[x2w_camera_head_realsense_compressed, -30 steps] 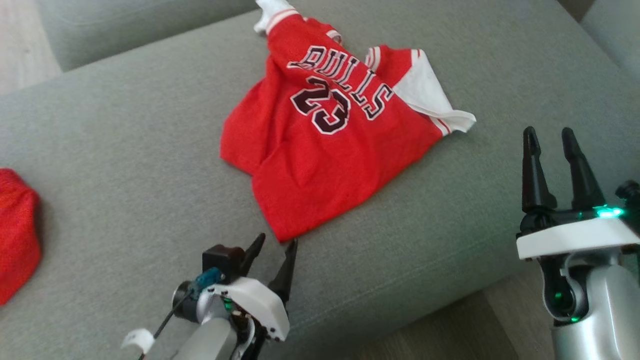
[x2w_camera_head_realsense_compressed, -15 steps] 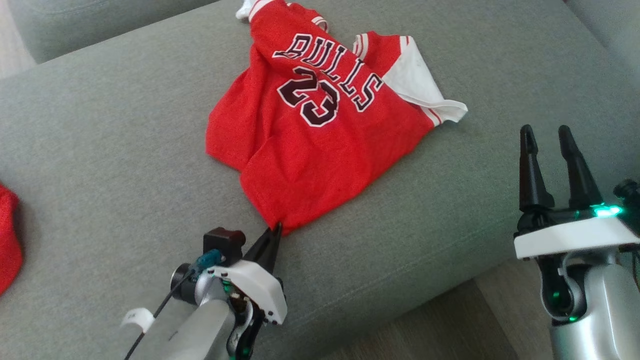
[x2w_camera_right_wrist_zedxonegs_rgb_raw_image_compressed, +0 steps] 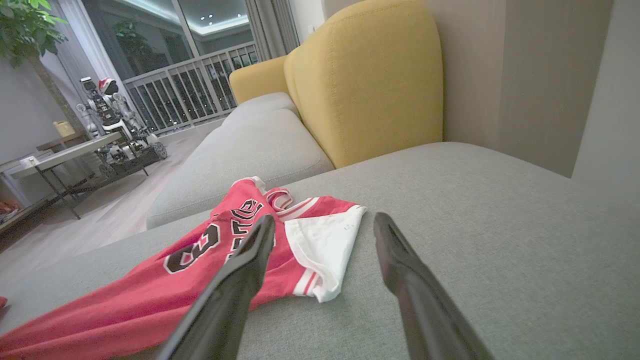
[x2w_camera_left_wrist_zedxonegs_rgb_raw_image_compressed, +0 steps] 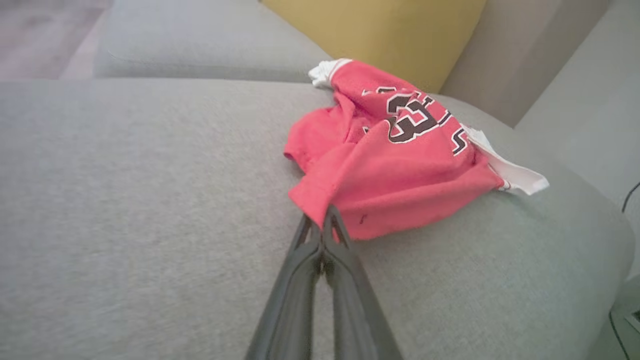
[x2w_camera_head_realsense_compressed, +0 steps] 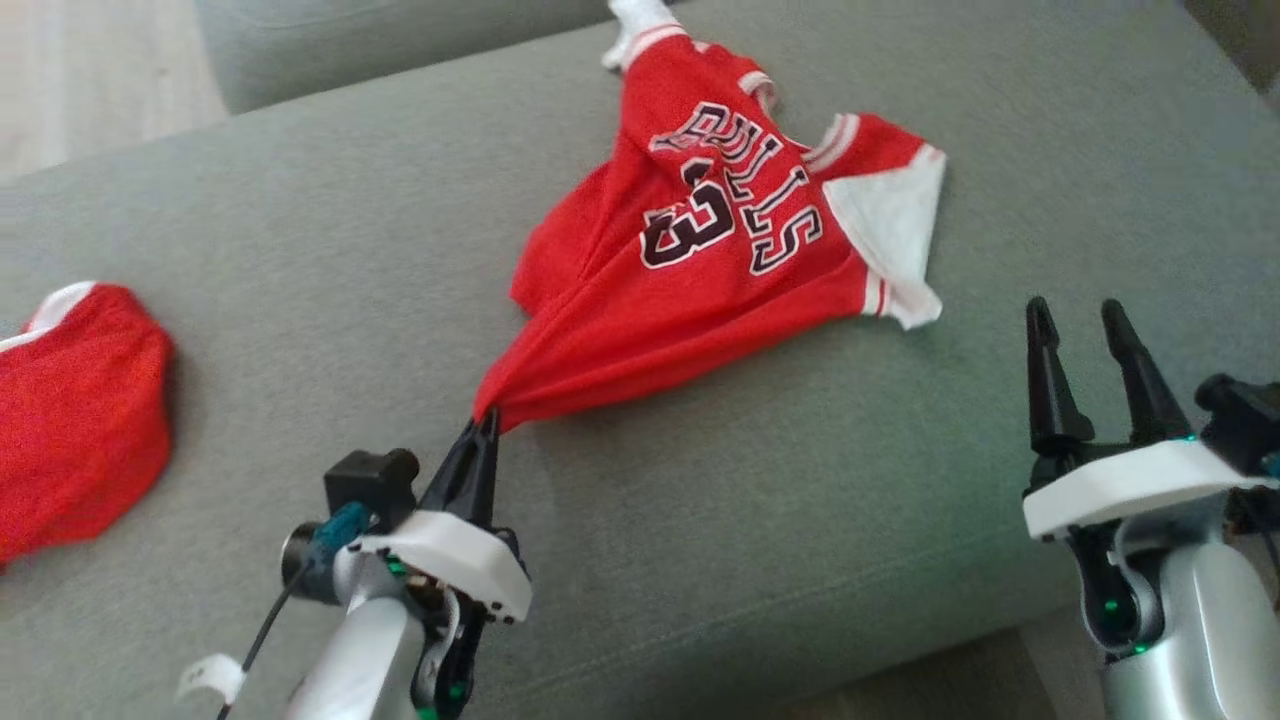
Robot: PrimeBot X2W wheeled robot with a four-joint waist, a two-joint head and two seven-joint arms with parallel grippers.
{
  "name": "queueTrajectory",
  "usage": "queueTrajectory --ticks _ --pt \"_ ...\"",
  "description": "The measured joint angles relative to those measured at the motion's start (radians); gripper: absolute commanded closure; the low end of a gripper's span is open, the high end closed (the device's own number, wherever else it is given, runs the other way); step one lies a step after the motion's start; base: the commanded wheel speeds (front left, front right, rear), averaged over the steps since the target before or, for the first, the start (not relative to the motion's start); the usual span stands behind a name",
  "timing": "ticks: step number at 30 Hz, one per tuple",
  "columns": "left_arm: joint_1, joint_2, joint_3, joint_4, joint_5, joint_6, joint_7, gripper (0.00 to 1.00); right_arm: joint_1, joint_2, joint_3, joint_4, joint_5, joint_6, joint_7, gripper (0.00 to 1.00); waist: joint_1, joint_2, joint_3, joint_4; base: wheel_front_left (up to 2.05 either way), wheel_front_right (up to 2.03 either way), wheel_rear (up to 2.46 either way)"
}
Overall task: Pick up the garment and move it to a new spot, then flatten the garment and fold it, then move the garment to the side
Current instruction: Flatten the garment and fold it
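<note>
Seen from the head camera, our left gripper point(x2w_camera_head_realsense_compressed: 485, 425) is pressed together on the near hem corner of the red mesh basketball jersey with black lettering and white sleeve panels point(x2w_camera_head_realsense_compressed: 700, 290). The jersey lies across the middle of the grey fabric sofa cushion point(x2w_camera_head_realsense_compressed: 300, 250), its cloth drawn in taut folds toward the pinch. Our right gripper point(x2w_camera_head_realsense_compressed: 1073, 310) hovers spread and empty near the cushion's front edge, well apart from the jersey, and a second red garment point(x2w_camera_head_realsense_compressed: 70, 400) lies far to the left. Along the left wrist, the 2 dark fingers meet on a small tuck of red cloth at the jersey's near edge, with the rest heaped behind it before a yellow upholstered backrest point(x2w_camera_left_wrist_zedxonegs_rgb_raw_image_compressed: 375, 30). Along the right wrist, the 2 fingers stand wide apart with nothing between them, aimed toward the white sleeve panel point(x2w_camera_right_wrist_zedxonegs_rgb_raw_image_compressed: 325, 245). We judge the pickup to be under way. The bite looks thin, so a slow, steady raise should suit it, high enough for the far collar to clear the cushion before we carry it sideways, and away from the second red garment so the 2 do not tangle.
</note>
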Motion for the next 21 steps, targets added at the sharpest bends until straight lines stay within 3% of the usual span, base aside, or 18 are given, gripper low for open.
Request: queueTrajectory --ticks 5,11,21 --pt "0.049 0.001 0.049 -0.073 0.048 -0.003 0.000 1.00 0.000 0.000 -0.035 0.058 -0.020 0.000 0.009 0.00 0.0000 0.0000 -0.026 0.057 0.00 0.00 0.00" --pt "0.125 -0.001 0.020 -0.087 0.093 -0.049 0.000 1.00 -0.010 0.000 -0.044 0.133 -0.090 0.000 0.009 0.00 0.0000 0.0000 -0.040 0.115 0.00 0.00 0.00" --pt "0.090 -0.001 -0.065 -0.093 0.043 -0.067 0.000 1.00 -0.259 -0.001 -0.020 0.330 -0.278 0.000 0.039 0.00 0.0000 0.0000 0.035 0.165 0.00 0.00 0.00"
